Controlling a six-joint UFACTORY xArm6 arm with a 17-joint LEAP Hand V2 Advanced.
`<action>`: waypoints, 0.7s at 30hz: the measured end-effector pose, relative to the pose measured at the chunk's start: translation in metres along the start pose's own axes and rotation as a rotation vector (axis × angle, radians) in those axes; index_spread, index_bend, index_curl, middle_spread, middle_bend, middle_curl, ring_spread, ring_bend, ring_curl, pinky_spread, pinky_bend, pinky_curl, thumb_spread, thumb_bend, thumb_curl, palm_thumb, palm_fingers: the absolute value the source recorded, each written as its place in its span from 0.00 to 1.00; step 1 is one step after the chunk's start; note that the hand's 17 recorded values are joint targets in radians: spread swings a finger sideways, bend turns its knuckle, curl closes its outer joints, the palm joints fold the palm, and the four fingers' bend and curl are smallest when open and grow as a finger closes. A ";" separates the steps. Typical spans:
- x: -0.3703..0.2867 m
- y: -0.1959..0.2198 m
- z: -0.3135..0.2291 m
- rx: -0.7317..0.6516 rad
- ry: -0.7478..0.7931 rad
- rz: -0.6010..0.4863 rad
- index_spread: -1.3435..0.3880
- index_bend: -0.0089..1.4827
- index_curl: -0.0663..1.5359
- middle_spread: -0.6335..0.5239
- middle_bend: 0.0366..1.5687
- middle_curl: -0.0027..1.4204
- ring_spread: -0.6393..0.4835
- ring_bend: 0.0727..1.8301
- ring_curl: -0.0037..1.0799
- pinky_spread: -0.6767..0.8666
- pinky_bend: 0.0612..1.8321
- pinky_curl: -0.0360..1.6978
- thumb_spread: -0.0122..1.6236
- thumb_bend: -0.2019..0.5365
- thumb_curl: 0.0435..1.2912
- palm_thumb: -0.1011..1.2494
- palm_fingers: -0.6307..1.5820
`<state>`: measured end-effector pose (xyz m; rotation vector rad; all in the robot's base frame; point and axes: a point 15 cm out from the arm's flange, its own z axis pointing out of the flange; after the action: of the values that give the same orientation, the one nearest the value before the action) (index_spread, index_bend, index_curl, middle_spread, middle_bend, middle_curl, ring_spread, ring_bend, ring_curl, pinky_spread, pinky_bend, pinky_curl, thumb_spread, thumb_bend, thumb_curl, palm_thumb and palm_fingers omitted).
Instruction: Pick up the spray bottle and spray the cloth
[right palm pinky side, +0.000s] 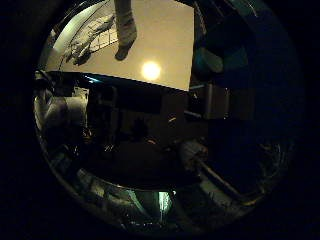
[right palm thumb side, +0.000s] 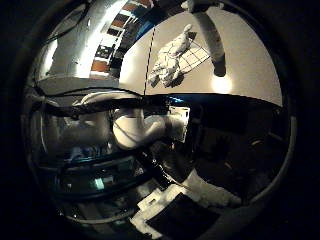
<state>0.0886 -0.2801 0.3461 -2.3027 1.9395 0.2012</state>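
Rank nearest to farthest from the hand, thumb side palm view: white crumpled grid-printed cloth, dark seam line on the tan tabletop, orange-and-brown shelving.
1. White crumpled grid-printed cloth: on the tan tabletop, beside the standing spray bottle.
2. Dark seam line: alongside the cloth's side edge.
3. Orange-and-brown shelving: beyond the table's edge.

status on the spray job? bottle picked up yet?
Nothing looks done. The cloth lies crumpled on the table, and the spray bottle stands beside it in both views. The hand is open, holding nothing visible. Left: grasp bottle, spray cloth.
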 end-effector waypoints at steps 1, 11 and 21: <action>-0.003 -0.001 0.003 0.005 -0.005 0.000 0.60 0.11 0.22 0.60 0.11 0.24 0.75 0.14 0.23 0.69 0.14 0.20 0.69 0.24 0.20 0.41 0.38; -0.030 -0.030 0.023 0.125 -0.057 0.051 0.62 0.11 0.22 0.61 0.12 0.25 0.75 0.15 0.23 0.69 0.13 0.19 0.69 0.24 0.20 0.41 0.39; -0.042 -0.070 0.031 0.276 -0.137 0.141 0.63 0.11 0.21 0.62 0.13 0.24 0.75 0.17 0.23 0.70 0.14 0.20 0.69 0.24 0.20 0.41 0.39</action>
<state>0.1498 -0.2217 0.3241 -1.9308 1.9258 0.0938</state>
